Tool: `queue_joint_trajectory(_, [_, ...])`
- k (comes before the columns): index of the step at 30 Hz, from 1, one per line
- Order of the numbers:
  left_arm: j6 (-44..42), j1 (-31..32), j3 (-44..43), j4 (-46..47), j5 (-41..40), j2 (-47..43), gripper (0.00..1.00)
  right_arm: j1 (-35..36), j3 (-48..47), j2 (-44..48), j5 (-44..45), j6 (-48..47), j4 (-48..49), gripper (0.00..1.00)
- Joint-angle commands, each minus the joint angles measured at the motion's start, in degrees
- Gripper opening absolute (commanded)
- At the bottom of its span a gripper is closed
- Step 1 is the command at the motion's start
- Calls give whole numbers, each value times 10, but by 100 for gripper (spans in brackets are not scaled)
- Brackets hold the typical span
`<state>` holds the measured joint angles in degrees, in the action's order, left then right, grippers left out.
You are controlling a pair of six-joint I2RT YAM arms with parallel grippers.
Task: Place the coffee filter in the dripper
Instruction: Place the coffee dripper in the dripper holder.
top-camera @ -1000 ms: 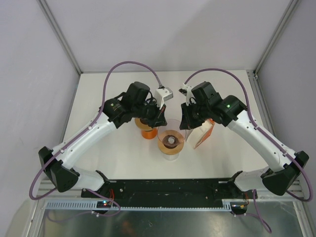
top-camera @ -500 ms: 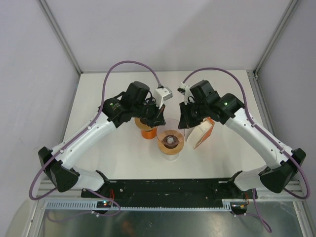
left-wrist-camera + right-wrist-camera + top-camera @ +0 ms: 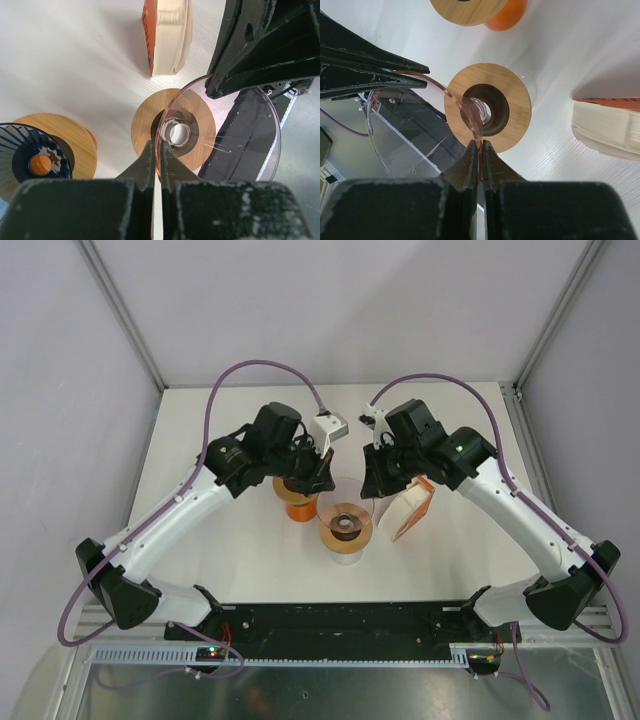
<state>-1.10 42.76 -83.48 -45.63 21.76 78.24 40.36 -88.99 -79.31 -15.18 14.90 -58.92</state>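
My left hand is clamped shut on the rim of the clear pink dripper, with the thin wall pinched between my fingers. My right hand is closed on the rim across from it in the same way. Both arms reach in from either side and bend down over the dripper, wrists tipped steeply toward it. The stack of coffee filters stands on edge on the worktop just right of the dripper, in neither hand. A second, dark dripper sits to the dripper's left.
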Motion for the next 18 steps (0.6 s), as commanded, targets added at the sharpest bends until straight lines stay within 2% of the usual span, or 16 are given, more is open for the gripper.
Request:
queue_joint_trajectory(1, [-22, 9, 3, 7, 57, -3, 0, -2, -17, -1, -6, -10, 28, 0])
queue_joint_trajectory(18, [-23, 10, 28, 15, 62, 0, 0, -15, 8, -5, -13, -14, 31, 0])
